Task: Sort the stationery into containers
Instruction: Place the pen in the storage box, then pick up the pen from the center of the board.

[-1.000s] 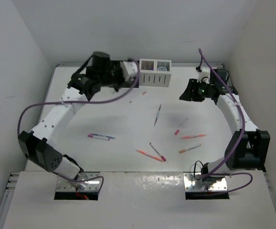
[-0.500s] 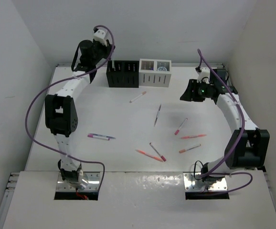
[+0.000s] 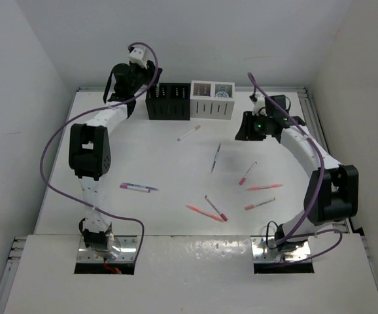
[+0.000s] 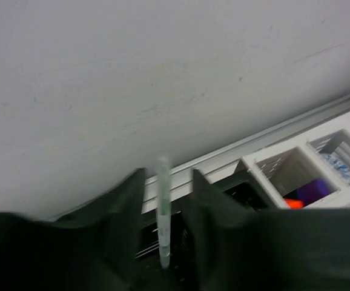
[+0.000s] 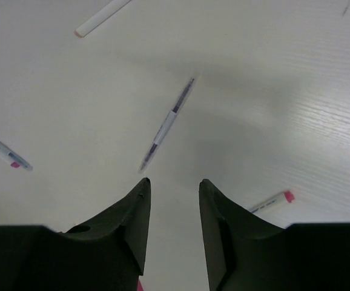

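A white table (image 3: pixel 156 147) is enclosed by plain white walls (image 3: pixel 208 39).

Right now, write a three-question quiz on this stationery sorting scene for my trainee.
1. True or false: the left gripper has just let go of a thin pale pen, near the black slotted plastic organiser box.
2. Which thing lies just ahead of the right gripper in its wrist view? A) a round white jar B) a thin grey pen C) a stubby highlighter
3. Fill in: the right gripper is ____ and holds nothing.
Key: 1 true; 2 B; 3 open.
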Motion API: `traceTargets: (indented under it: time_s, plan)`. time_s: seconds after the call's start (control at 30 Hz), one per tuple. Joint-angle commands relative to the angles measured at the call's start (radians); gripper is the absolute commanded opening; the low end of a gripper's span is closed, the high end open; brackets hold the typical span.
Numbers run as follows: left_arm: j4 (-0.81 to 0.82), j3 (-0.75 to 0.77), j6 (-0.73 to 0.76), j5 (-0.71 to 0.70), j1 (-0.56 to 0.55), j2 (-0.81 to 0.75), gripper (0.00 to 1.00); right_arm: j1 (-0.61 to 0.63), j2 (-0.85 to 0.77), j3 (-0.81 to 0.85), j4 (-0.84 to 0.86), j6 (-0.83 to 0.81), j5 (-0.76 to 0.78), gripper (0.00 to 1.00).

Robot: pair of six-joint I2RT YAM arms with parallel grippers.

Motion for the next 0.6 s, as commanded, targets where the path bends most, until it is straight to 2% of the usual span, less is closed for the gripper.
traceTargets:
  time_s: [0.0,0.03,0.07,0.1,0.13,0.27,0.37,0.57]
  plan:
    - [-0.009,-0.037,0.023,-0.012,0.015,-0.069,0.5,0.096,0.032,0.015,0.098,0.094,0.159,0.37]
    - [-0.038,-0.048,0.028,-0.021,0.018,-0.08,0.64,0.117,0.047,0.027,0.095,0.11,0.199,0.37]
    - [-0.046,-0.072,0.035,-0.037,0.02,-0.106,0.7,0.155,0.07,0.068,0.069,0.128,0.283,0.38]
    - [-0.056,-0.086,0.048,-0.043,0.021,-0.119,0.8,0.168,0.121,0.096,0.049,0.168,0.318,0.38]
    - [-0.064,-0.103,0.052,-0.047,0.023,-0.135,0.83,0.182,0.149,0.119,0.03,0.187,0.349,0.38]
    - [-0.072,-0.227,0.054,-0.031,0.043,-0.274,0.88,0.231,0.215,0.162,0.018,0.273,0.45,0.39]
    - [-0.098,-0.307,0.042,0.006,0.069,-0.389,0.88,0.252,0.256,0.166,0.023,0.308,0.467,0.39]
    - [-0.25,-0.442,0.066,0.1,0.155,-0.601,0.89,0.266,0.357,0.201,0.023,0.348,0.477,0.38]
